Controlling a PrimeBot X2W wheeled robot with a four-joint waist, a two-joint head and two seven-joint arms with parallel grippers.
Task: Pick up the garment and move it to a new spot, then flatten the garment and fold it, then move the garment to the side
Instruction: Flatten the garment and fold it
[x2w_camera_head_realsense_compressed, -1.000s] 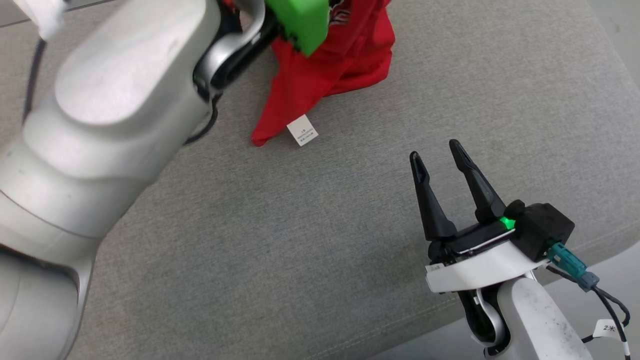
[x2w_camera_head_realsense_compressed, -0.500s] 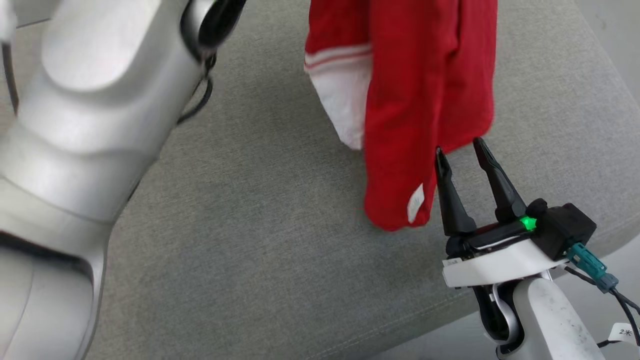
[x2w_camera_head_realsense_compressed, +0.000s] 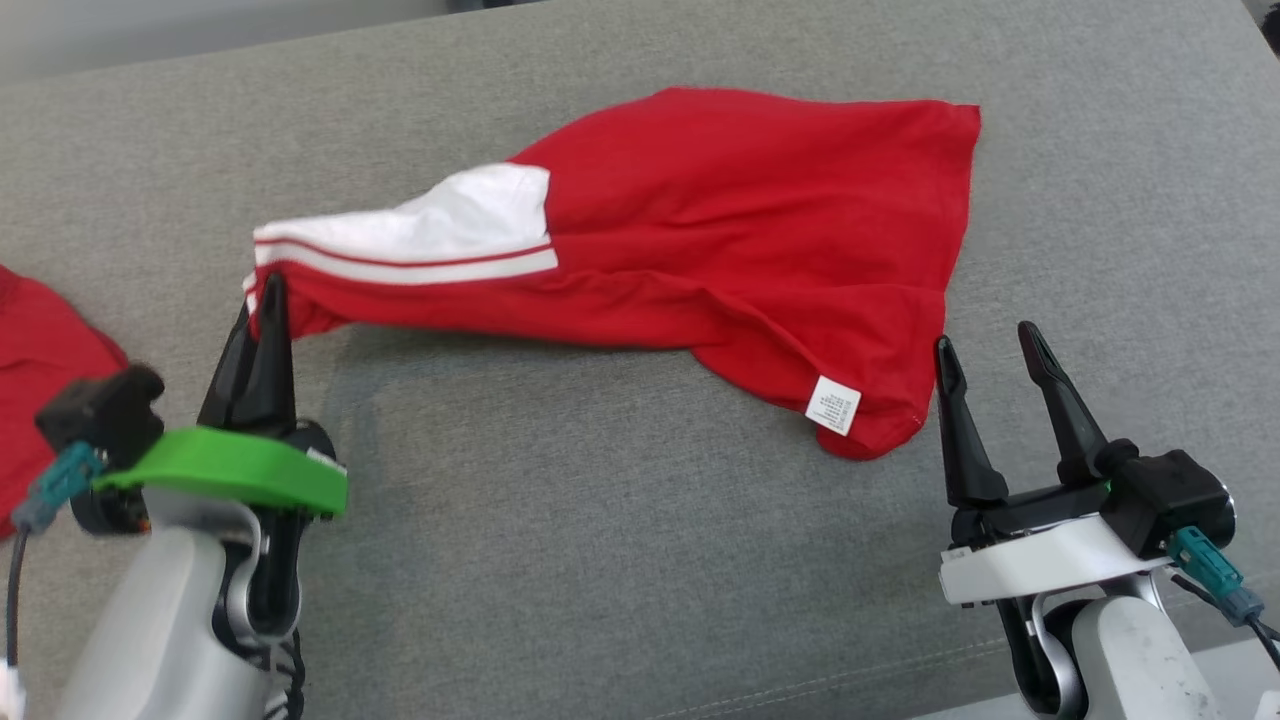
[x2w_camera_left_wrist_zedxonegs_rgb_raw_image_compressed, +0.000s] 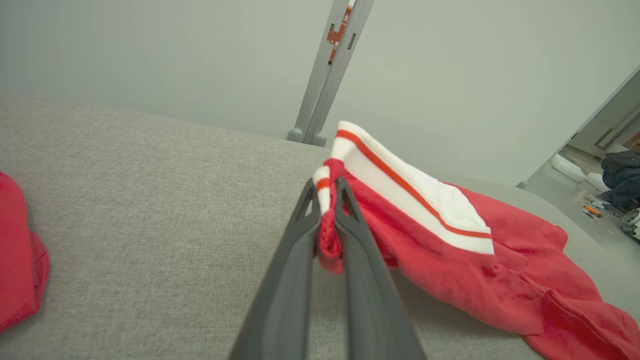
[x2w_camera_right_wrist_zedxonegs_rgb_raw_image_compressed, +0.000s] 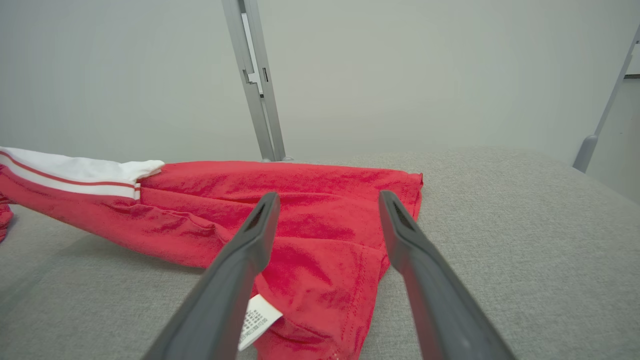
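The red shirt (x2w_camera_head_realsense_compressed: 720, 230) lies spread across the grey cushion (x2w_camera_head_realsense_compressed: 560, 540). Its white-striped sleeve end is raised off the fabric at the left, where the left gripper (x2w_camera_head_realsense_compressed: 264, 300) has it pinched between fully closed fingers. The right gripper (x2w_camera_head_realsense_compressed: 985, 340) is spread wide and holds nothing (it sits just beside the hem corner with the white label (x2w_camera_head_realsense_compressed: 833, 405)). Another red cloth (x2w_camera_head_realsense_compressed: 40, 360) lies at the far left.

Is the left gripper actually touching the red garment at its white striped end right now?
Touching. The left wrist view shows the left gripper shut on the red garment, with the white striped edge pinched between its two dark fingers.
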